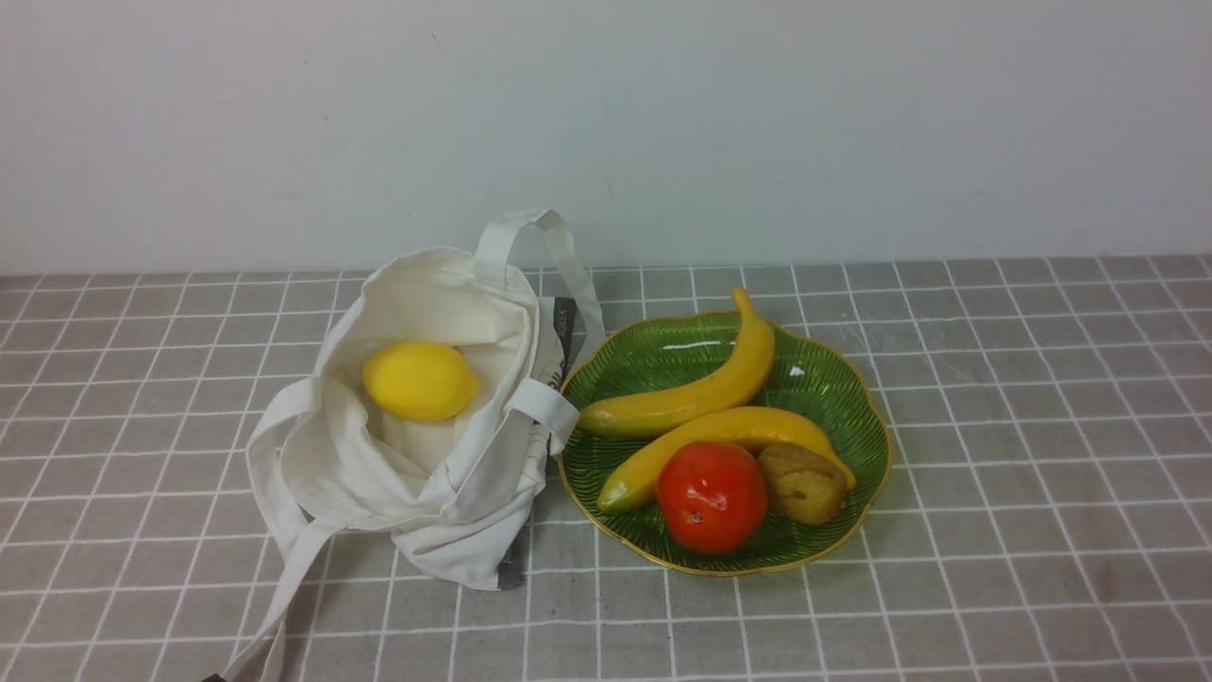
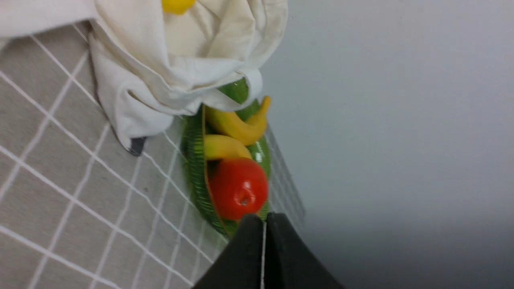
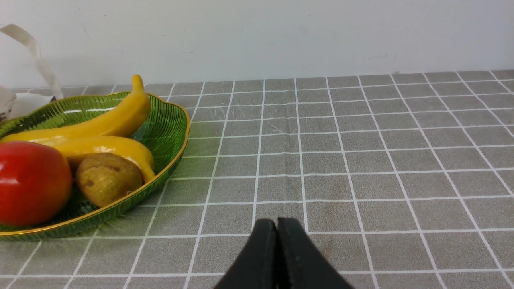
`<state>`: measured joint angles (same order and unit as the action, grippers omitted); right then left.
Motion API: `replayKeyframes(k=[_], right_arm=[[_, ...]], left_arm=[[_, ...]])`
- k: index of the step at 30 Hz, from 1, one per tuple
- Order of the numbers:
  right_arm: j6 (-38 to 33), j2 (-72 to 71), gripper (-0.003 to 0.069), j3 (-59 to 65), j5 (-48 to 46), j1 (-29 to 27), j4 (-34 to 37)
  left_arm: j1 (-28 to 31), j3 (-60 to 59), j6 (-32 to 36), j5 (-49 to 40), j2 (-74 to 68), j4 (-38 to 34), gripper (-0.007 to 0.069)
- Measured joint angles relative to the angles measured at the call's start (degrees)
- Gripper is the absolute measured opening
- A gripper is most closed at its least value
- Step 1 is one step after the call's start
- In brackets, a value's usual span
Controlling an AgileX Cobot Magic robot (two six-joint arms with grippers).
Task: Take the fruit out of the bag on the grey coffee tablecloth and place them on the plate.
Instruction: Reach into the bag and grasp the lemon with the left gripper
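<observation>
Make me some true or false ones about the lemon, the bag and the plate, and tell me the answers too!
1. The lemon sits inside the bag. True.
2. The plate holds three bananas. False: only two bananas lie on it.
3. The red fruit is on the plate. True.
4. The left gripper is holding the lemon. False: it is shut and holds nothing.
</observation>
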<state>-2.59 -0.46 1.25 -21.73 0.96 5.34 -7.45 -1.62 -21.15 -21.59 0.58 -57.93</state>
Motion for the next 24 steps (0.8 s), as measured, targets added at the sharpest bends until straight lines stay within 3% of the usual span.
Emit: replayKeyframes(k=[5, 12, 14, 17, 18, 21, 24], right_arm=[[0.00, 0.00, -0.0014, 0.00, 0.00, 0.00, 0.00], [0.00, 0.00, -0.0014, 0.00, 0.00, 0.00, 0.00], [0.00, 0.00, -0.0014, 0.00, 0.00, 0.00, 0.00], [0.00, 0.00, -0.0014, 0.00, 0.00, 0.00, 0.00], [0.00, 0.00, -0.0014, 0.00, 0.00, 0.00, 0.00], [0.00, 0.00, -0.0014, 0.00, 0.00, 0.00, 0.00], [0.00, 0.00, -0.0014, 0.00, 0.00, 0.00, 0.00]], left_arm=[[0.21, 0.95, 4.27, 0.66, 0.00, -5.31, -0.0008], [0.28, 18.61, 27.35, -2.25, -5.01, -4.97, -0.0008], [0.28, 25.35, 33.05, -9.23, -12.56, -0.41, -0.0008], [0.28, 30.78, 35.52, -18.11, -21.27, 6.57, -0.0008], [0.28, 34.67, 36.00, -25.01, -28.89, 12.95, -0.0008], [0.28, 41.68, 35.59, -33.92, -44.43, 23.74, -0.0008], [0.28, 47.10, 34.84, -35.25, -56.60, 29.20, -0.0008]])
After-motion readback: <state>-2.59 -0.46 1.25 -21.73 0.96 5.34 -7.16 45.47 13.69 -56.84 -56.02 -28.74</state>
